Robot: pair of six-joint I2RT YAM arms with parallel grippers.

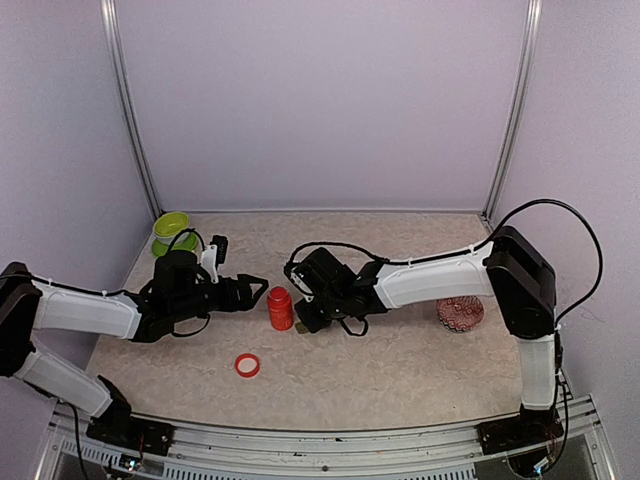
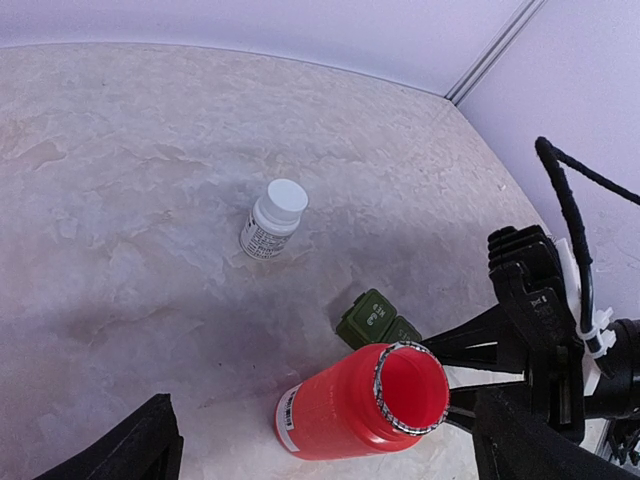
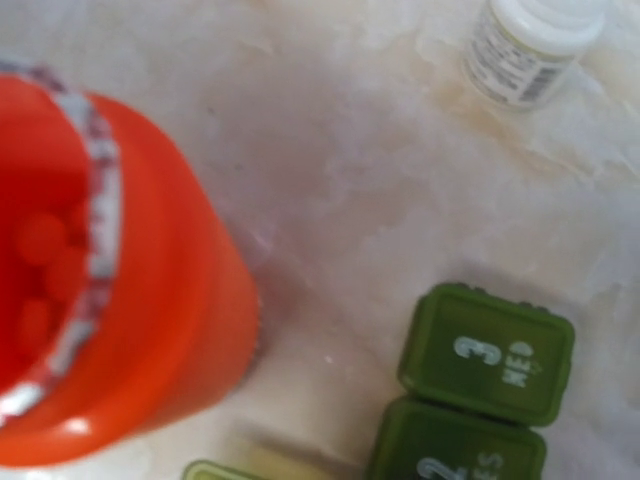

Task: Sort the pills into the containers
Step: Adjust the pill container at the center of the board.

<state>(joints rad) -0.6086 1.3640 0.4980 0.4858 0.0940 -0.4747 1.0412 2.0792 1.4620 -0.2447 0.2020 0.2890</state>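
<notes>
An open red pill bottle (image 1: 280, 308) stands mid-table; it also shows in the left wrist view (image 2: 350, 410). Red pills (image 3: 42, 240) lie inside it. The dark green containers (image 2: 378, 320) sit just right of the bottle; the lids numbered 3 (image 3: 487, 350) and 2 (image 3: 460, 445) are shut, and the third box is mostly hidden. My left gripper (image 1: 258, 291) is open, its fingers (image 2: 130, 450) just left of the bottle and not touching it. My right gripper (image 1: 302, 318) is open, its fingers (image 2: 465, 345) reaching in beside the bottle and the containers.
A red cap (image 1: 247, 365) lies in front of the bottle. A white capped bottle (image 2: 273, 218) stands beyond the containers. A lime-green bowl (image 1: 172, 230) sits at the back left. A reddish patterned dish (image 1: 460, 313) sits at the right.
</notes>
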